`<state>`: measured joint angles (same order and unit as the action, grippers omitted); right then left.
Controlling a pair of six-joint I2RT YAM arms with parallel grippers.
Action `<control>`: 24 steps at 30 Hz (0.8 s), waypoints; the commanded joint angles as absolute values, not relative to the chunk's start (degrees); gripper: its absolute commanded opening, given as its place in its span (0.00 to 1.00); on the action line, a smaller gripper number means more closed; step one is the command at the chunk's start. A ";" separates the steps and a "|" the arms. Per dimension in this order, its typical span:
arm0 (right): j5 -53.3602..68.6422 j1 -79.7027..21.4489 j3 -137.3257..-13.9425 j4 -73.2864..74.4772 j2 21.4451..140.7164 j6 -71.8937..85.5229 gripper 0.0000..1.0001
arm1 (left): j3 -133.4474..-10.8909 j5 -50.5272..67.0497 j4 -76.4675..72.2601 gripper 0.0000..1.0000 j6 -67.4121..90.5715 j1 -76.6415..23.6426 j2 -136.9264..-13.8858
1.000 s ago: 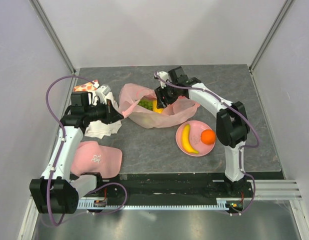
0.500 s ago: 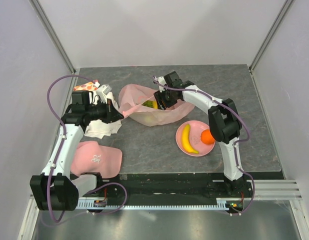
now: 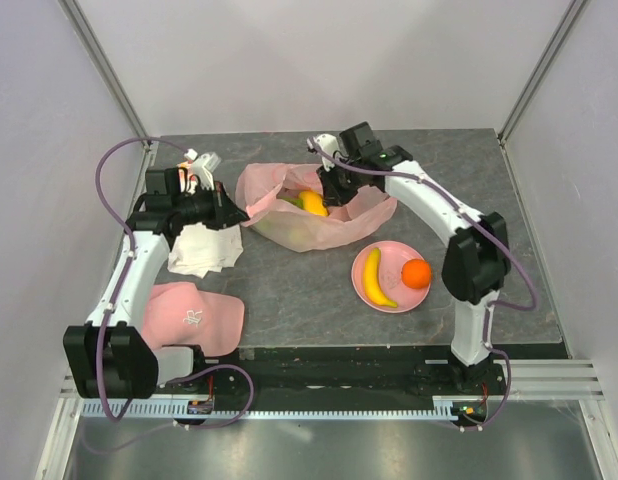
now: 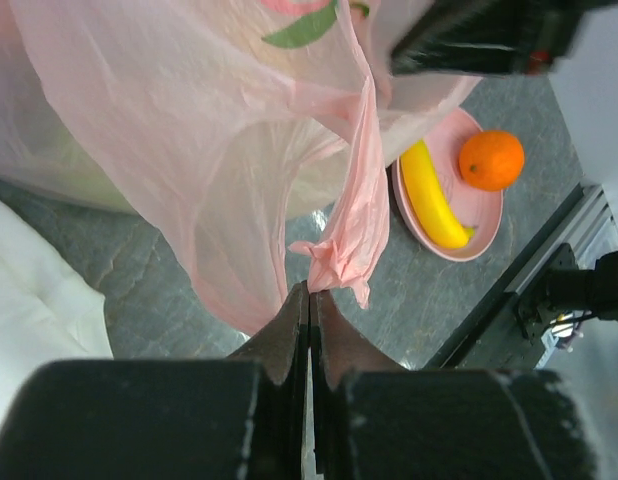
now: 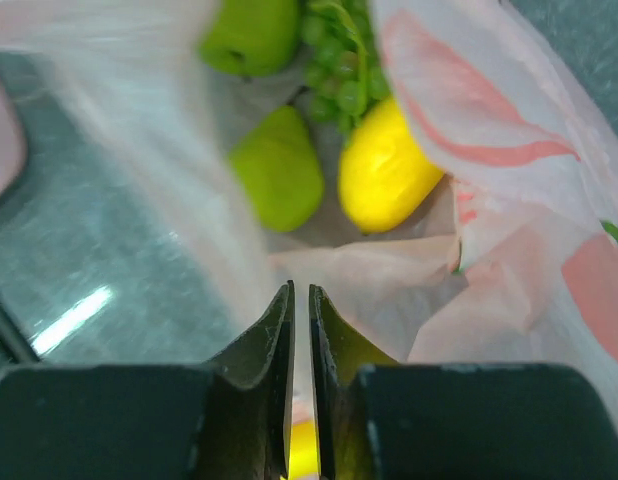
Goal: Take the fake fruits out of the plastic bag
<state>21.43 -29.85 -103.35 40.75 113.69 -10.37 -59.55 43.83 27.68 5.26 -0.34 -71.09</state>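
In the top external view, the left gripper (image 3: 227,211) was clamped shut on a handle of the thin translucent pale-pink plastic bag (image 3: 299,232). Glossy yellow and green fake fruits (image 3: 311,203) were seen inside it, where the right gripper (image 3: 331,195) was nearly closed over its opening. A yellow plastic banana (image 3: 375,278) and round orange (image 3: 416,272) were laid on a flat pink plate (image 3: 409,297).

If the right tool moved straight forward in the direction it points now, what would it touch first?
Probably the plastic bag: a fold of film lies across the tips of the right tool. Behind it sit a yellow fruit and a green fruit; depth is unclear.
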 commanded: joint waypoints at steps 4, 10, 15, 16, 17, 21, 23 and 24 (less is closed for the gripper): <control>28.84 -29.79 -102.40 46.59 102.30 -14.07 0.26 | -65.39 45.70 21.89 0.02 10.54 -0.18 -72.69; 17.26 -31.72 -102.13 41.05 110.03 -9.49 0.30 | -63.28 44.47 25.05 0.02 13.00 -0.09 -68.65; 12.65 -36.46 -102.57 43.41 115.84 -10.98 0.28 | -62.76 45.09 24.26 0.01 14.24 -0.09 -66.44; 13.96 -39.17 -102.05 45.33 114.45 -11.94 0.28 | -62.41 44.91 24.00 0.02 14.15 -0.09 -66.27; 16.06 -40.68 -101.34 46.22 113.48 -13.17 0.28 | -62.23 44.91 23.82 0.01 14.06 -0.09 -66.18; 15.75 -44.65 -96.96 48.52 108.64 -14.95 0.28 | -61.96 44.82 23.12 0.02 13.54 -0.09 -66.01; 14.33 -43.51 -96.59 48.25 107.84 -14.50 0.30 | -61.70 44.74 22.94 0.02 13.27 -0.17 -66.01; 12.59 -42.72 -97.03 48.08 108.02 -14.07 0.32 | -61.53 44.74 23.03 0.01 13.18 -0.09 -66.01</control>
